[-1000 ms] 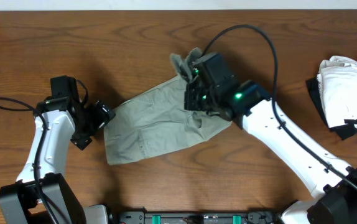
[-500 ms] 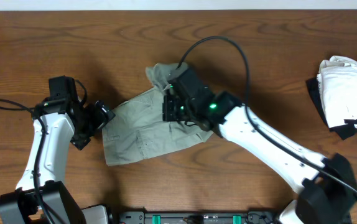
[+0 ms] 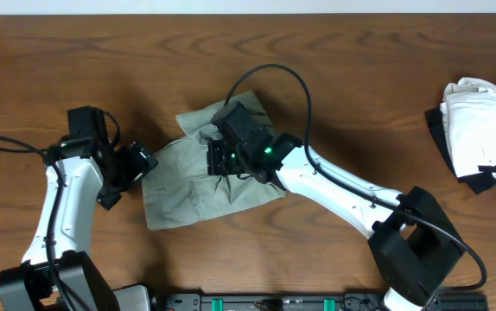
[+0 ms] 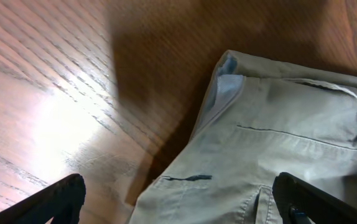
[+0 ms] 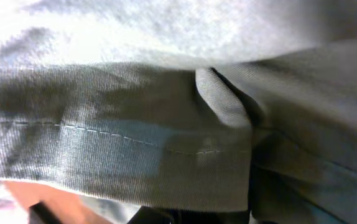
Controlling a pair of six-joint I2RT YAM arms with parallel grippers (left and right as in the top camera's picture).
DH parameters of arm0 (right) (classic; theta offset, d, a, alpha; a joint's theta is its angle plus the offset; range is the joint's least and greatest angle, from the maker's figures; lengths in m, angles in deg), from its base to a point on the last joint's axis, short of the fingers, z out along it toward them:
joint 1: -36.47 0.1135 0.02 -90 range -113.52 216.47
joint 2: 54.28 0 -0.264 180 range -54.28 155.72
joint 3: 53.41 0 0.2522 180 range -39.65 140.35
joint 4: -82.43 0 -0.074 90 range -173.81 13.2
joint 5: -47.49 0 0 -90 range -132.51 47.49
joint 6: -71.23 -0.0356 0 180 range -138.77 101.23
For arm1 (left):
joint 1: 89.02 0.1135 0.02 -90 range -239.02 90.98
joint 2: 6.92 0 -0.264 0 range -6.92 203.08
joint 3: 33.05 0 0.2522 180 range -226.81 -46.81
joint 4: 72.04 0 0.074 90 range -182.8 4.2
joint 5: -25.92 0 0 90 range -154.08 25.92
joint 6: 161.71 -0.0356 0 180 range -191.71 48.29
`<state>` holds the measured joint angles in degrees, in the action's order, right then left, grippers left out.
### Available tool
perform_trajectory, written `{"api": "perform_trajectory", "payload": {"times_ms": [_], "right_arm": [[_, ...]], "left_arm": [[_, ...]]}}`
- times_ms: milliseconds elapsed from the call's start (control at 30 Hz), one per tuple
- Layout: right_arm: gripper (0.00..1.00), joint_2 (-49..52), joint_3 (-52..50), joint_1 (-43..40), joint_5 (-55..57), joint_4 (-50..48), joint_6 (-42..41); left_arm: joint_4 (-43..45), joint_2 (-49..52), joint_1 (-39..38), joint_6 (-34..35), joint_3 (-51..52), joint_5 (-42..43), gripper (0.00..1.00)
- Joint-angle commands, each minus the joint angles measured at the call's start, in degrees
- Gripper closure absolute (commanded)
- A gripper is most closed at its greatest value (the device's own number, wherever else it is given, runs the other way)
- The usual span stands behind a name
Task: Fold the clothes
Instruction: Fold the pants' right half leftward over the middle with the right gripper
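Right claw has dragged the clothes leftward, pinching their edge; left claw spread.

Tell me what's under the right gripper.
The clothes: the right gripper pinches a raised fold above the flat part. Its fingertips and the table below are covered.

The clothes are seen in a plain, unpatterned grey-green khaki, with a pale bluish-white pocket lining and a line of light stitching along a hem. The table is shown in warm brown, streaked with darker wood grain. The left arm and the right arm are coloured white with black joints, and green lights are lit on the right one. A black cable is looped above it. At the far right a white cloth pile is seen over something black.
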<state>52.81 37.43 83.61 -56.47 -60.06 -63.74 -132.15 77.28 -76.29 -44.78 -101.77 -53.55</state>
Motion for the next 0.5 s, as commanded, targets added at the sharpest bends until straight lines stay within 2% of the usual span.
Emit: {"api": "perform_trajectory", "payload": {"times_ms": [0,467], "right_arm": [[0.99,-0.35,0.17,0.61,-4.09,-0.48,-1.40],[0.99,-0.09,0.04,1.92,-0.98,0.26,-1.31]], "left_arm": [[-0.57,-0.76,1.11,-0.79,-0.42,-1.14,0.02],[-1.57,-0.74,1.99,-0.79,-0.42,-1.14,0.02]]}}
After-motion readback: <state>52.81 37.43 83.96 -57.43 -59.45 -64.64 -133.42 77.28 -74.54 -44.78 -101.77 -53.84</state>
